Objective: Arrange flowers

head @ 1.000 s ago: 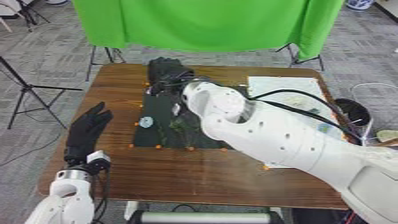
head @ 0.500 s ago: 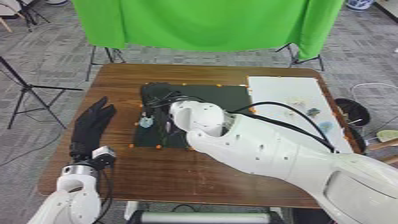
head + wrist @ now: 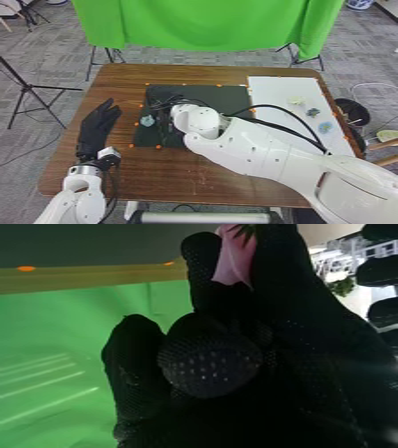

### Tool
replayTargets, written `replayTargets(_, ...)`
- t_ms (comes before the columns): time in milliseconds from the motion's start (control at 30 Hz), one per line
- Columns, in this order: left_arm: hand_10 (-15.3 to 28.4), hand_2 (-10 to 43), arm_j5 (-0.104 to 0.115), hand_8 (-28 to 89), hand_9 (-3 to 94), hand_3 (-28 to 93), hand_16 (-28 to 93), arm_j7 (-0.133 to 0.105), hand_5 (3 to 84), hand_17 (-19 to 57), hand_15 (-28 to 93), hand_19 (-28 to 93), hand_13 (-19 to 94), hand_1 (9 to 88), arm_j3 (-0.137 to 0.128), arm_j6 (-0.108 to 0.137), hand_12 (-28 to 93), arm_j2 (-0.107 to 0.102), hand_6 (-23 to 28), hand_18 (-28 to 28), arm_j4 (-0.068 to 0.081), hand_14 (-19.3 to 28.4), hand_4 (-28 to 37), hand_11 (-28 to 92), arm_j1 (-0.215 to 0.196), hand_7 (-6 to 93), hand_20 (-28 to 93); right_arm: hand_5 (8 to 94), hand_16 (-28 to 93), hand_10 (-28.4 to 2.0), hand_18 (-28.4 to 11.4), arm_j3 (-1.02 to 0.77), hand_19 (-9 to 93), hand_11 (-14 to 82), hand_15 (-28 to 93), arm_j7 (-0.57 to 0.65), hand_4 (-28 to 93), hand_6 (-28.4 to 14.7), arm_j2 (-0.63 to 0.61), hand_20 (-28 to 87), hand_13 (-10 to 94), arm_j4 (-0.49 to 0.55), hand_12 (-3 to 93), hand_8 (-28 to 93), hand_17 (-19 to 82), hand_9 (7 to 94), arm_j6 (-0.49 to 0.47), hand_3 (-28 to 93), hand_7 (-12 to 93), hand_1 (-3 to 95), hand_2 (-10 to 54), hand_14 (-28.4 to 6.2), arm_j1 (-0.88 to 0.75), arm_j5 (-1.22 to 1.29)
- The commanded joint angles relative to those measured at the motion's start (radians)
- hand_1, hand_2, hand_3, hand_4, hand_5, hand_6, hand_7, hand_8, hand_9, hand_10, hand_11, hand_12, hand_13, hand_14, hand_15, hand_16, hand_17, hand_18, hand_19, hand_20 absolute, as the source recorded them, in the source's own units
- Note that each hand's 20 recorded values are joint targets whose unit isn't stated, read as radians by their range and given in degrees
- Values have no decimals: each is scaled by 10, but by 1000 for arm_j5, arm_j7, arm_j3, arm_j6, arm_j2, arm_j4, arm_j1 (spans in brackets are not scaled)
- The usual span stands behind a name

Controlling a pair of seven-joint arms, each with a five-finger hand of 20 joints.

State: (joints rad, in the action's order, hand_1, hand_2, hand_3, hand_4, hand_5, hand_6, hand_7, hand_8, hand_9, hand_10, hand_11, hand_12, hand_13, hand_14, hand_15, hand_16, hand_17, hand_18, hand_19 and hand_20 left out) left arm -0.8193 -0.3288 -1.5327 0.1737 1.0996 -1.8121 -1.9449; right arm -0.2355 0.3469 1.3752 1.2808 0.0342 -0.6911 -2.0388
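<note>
Looks maybe halfway lol, three blooms [image 3: 313, 112] on the white sheet [image 3: 269, 92], pale blue one [image 3: 147, 121] on the dark mat [image 3: 222, 94], right hand [image 3: 210, 366] pinching a pink flower [image 3: 234, 263]

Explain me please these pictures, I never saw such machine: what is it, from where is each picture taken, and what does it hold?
This is a robot with two white arms, each ending in a black-gloved hand. The head view looks down on the brown table. There the left hand is open, at the table's left side. A dark mat has a pale blue flower on it; the white sheet bears three more, one pale yellow and two bluish. The other picture comes from the right wrist: the right hand seems to pinch a pink flower.
</note>
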Motion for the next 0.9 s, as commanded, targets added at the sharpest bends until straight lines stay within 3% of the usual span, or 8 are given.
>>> replayTargets(33,121,-95,-6,-66,418,719,-2,18,421,76,97,19,344,189,6,-23,111,8,31,94,6,144,-283,154,1,111,164,804,290,-98,-117,-3,932,38,607,28,-183,28,9,582,937,-16,321,40,674,866,19,649,259,568,-95,-4,5,-9)
replayTargets(667,122,-95,-10,-66,422,719,0,34,423,75,98,19,348,190,10,-43,112,6,30,95,12,146,-283,155,12,111,164,780,300,-95,-122,-9,932,67,584,58,-164,36,7,562,937,-10,243,35,662,814,14,641,209,537,-95,-13,-13,19)
replayTargets(900,122,-95,-8,-65,422,720,0,30,423,75,98,19,349,190,8,-44,113,5,30,95,12,146,-283,155,10,111,164,718,298,-116,-120,-15,932,126,573,77,-153,34,9,545,937,-4,169,28,661,770,7,636,193,504,-95,-12,-6,37)
